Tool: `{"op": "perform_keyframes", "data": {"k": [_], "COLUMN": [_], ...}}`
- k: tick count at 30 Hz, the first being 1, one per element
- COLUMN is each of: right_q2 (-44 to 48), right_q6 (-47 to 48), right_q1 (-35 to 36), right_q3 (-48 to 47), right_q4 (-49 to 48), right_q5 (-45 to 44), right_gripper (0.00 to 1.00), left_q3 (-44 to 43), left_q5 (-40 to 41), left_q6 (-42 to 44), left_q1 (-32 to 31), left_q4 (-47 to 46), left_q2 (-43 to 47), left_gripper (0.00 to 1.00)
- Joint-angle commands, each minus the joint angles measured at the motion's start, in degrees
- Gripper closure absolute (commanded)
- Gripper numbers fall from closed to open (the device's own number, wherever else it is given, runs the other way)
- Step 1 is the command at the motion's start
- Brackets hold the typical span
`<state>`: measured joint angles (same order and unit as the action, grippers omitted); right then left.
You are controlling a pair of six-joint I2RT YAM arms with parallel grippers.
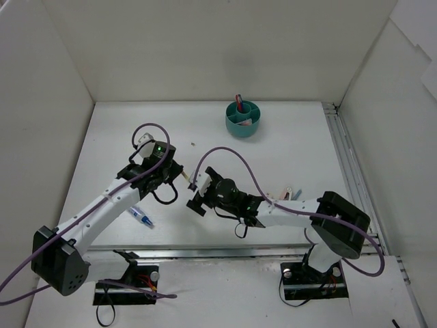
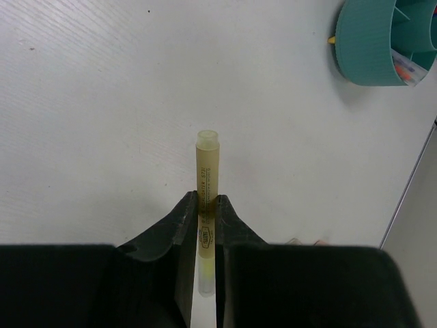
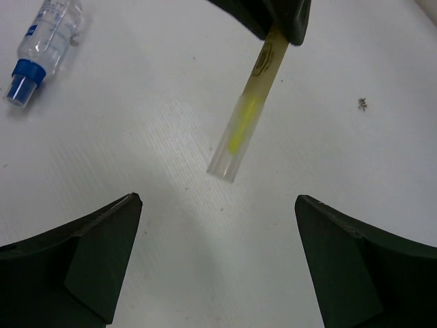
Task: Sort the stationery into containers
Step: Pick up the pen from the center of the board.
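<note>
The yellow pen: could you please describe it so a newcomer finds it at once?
Above the table, look nearer than the teal cup, at mid-table. The left gripper is shut on the yellow pen. Unlike the blue-and-white pen lying loose nearby, it is pale yellow with a clear end.

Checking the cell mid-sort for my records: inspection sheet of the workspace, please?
Surface: white table, lightly textured.
Job's things: yellow pen, gripped; blue-and-white pen lying loose, near left; teal organiser cup at far side, pens inside.
Clutter: one small debris speck.
Grippers: left gripper shut on yellow pen; right gripper open, facing the pen's end.
Cables: purple cables loop above the table.
Surroundings: white walls; metal rail on right.
</note>
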<state>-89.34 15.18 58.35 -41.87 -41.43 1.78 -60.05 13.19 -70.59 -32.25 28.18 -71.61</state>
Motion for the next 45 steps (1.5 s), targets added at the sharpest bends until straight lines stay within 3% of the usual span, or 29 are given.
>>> {"op": "perform_keyframes", "data": {"k": [1, 9, 16, 20, 23, 26, 27, 31, 35, 36, 41, 45], "right_q2": [-2.49, -6.72, -7.25, -6.2, -5.84, -6.2, -5.67, -1.73, 1.18, 1.53, -1.44, -6.36], "right_q6": [1.52, 0.12, 1.43, 1.87, 3.71, 4.85, 5.47, 6.52, 10.99, 12.14, 22.86, 28.85], "right_q1": [0.71, 1.24, 1.59, 1.68, 1.59, 1.33, 0.72, -5.06, -11.91, -13.07, -21.15, -25.47], "right_q3": [-4.18, -6.3, -7.09, -6.21, -5.68, -5.51, -5.25, -2.88, -6.9, -8.91, -25.52, -39.3], "right_q4": [-11.82, -18.94, -21.41, -21.5, -21.5, -21.41, -21.41, -20.1, -5.63, 4.5, 33.88, 43.86], "right_q5": [-5.21, -11.18, -10.22, -8.38, -7.67, -10.04, -11.17, -7.6, -3.82, -2.93, 2.25, 1.56], "right_gripper": [0.1, 0.49, 0.78, 1.0, 1.0, 1.0, 1.0, 1.0, 1.0, 1.0, 1.0, 1.0], "left_q3": [-0.15, 0.46, 1.17, 1.17, 1.08, 0.64, 0.55, 1.51, 5.11, 5.99, 10.04, 11.89], "left_q5": [1.49, 1.22, 1.22, 1.22, 0.7, 0.0, -0.01, 2.01, 5.69, 6.4, 10.88, 13.53], "left_q6": [-2.27, -2.19, -1.92, -1.14, 1.05, 4.22, 4.93, 8.52, 10.38, 11.51, 13.98, 14.42], "left_q1": [-0.45, -0.97, -0.97, -0.97, -0.97, -0.97, -0.97, -0.97, -0.45, 0.08, 3.15, 5.09], "left_q4": [-1.2, -1.47, -1.91, -1.99, -3.48, -4.37, -4.63, -4.89, -4.63, -4.72, -2.61, -1.38], "left_q2": [2.09, 3.06, 3.15, 3.23, 2.97, 2.97, 3.06, 5.42, 10.43, 12.7, 20.0, 22.13], "left_gripper": [1.0, 1.0, 1.0, 0.99, 0.86, 0.53, 0.36, 0.09, 0.0, 0.0, 0.0, 0.0]}}
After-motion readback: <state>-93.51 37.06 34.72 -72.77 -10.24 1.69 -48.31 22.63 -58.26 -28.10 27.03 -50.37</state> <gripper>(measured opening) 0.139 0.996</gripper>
